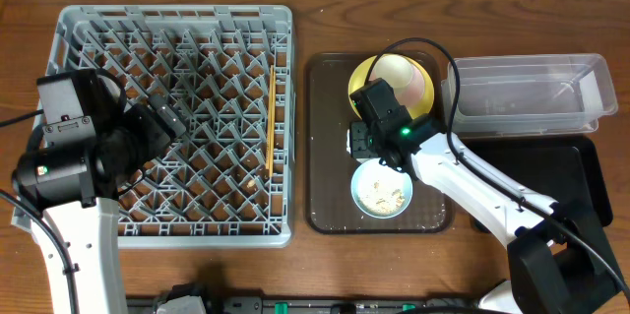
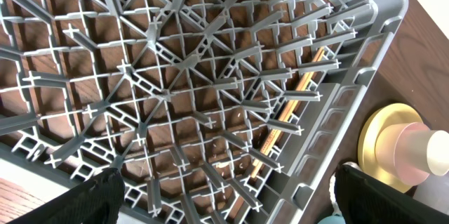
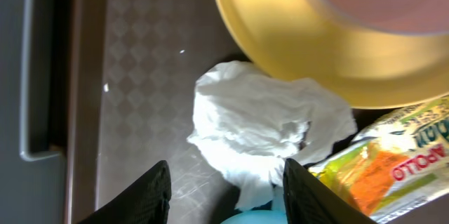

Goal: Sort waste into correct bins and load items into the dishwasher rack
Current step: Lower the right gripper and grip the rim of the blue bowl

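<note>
The grey dishwasher rack [image 1: 89,33] fills the left side, with thin wooden chopsticks [image 1: 269,122] lying along its right part; they also show in the left wrist view [image 2: 295,104]. My left gripper [image 1: 165,117] hangs open and empty above the rack [image 2: 175,55]. My right gripper [image 1: 367,139] is open just above the crumpled white napkin [image 3: 259,122], whose lower edge lies between the fingers [image 3: 224,196]. The yellow-green snack packet [image 3: 393,161] lies right of the napkin. The yellow plate [image 1: 362,83] holds a pale bowl [image 1: 404,78]. The light blue bowl [image 1: 381,188] holds rice scraps.
Plate, bowls, napkin and packet sit on the dark brown serving tray [image 1: 325,157]. The clear tub [image 1: 532,88] stands at the far right, with the black tray [image 1: 566,171] in front of it. My right arm crosses over the black tray.
</note>
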